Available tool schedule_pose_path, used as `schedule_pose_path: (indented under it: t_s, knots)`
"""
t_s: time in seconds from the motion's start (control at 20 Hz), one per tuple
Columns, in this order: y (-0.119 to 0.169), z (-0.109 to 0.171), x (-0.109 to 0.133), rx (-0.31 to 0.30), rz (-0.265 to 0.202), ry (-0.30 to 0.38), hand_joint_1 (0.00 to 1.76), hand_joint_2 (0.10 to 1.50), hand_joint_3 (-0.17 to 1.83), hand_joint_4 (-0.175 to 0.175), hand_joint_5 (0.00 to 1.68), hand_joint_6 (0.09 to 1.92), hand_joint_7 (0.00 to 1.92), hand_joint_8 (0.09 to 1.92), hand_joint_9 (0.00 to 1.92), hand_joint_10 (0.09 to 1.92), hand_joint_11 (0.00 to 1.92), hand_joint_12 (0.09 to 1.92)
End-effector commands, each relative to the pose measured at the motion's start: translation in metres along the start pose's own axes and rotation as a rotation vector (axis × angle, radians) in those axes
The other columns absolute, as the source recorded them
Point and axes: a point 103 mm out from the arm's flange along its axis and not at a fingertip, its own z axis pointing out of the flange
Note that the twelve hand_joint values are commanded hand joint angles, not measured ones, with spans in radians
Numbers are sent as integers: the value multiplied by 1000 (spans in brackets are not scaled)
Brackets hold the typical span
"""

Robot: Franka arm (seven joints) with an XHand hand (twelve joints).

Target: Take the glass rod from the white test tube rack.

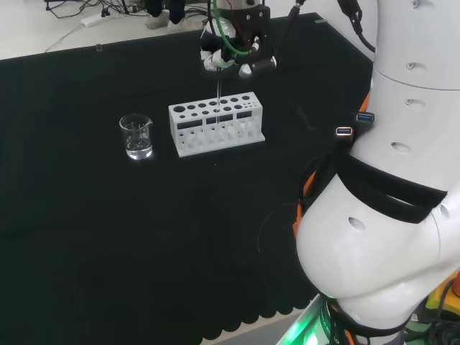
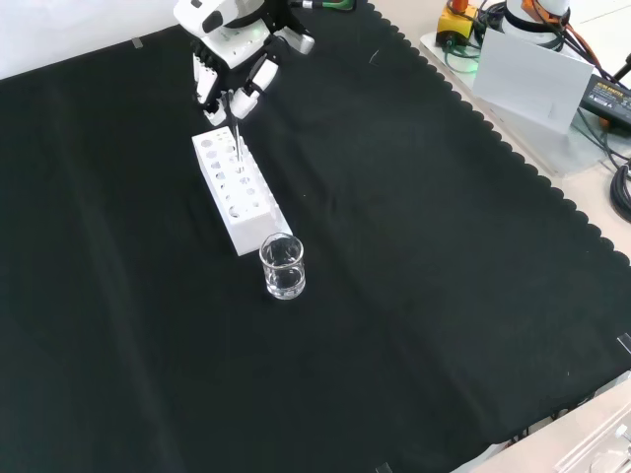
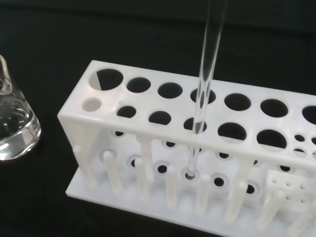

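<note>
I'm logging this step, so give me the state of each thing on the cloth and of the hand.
glass rod: upright, its lower end still down in a hole of the rack, its top at the hand.
white test tube rack: standing on the cloth, its other holes empty.
beaker: upright beside the rack, untouched.
hand: above the rack, fingers closed on the rod's top.

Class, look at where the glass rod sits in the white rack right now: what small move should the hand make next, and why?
Probably a straight lift upward. The hand is closed on the top of the glass rod, which stands upright through a hole of the white test tube rack, its lower end still seated in the base. Rising vertically should clear the hole without tipping the rack or nearing the beaker.
</note>
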Motion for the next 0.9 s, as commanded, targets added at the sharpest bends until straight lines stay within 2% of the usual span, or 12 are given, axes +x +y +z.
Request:
schedule_pose_path:
  t_s: [0.05,0.25,0.45,0.6,0.9]
  knots:
    - [-1,-5,-5,5,24,-17,1003,1181,-175,-145,524,891,629,811,980,671,1046,1151]
    - [-4,-4,-12,5,20,-16,991,1165,-175,-128,488,865,584,795,931,683,1004,1164]
    - [-4,-2,-12,-2,2,6,1017,1164,-175,-165,584,850,695,785,1121,648,1181,1064]
    - [-2,-3,-10,-2,8,7,1056,1167,-175,-175,671,826,784,804,1234,655,1353,925]
    - [0,8,-15,48,25,-13,1024,1145,-175,-173,650,804,720,804,1076,695,1236,1036]
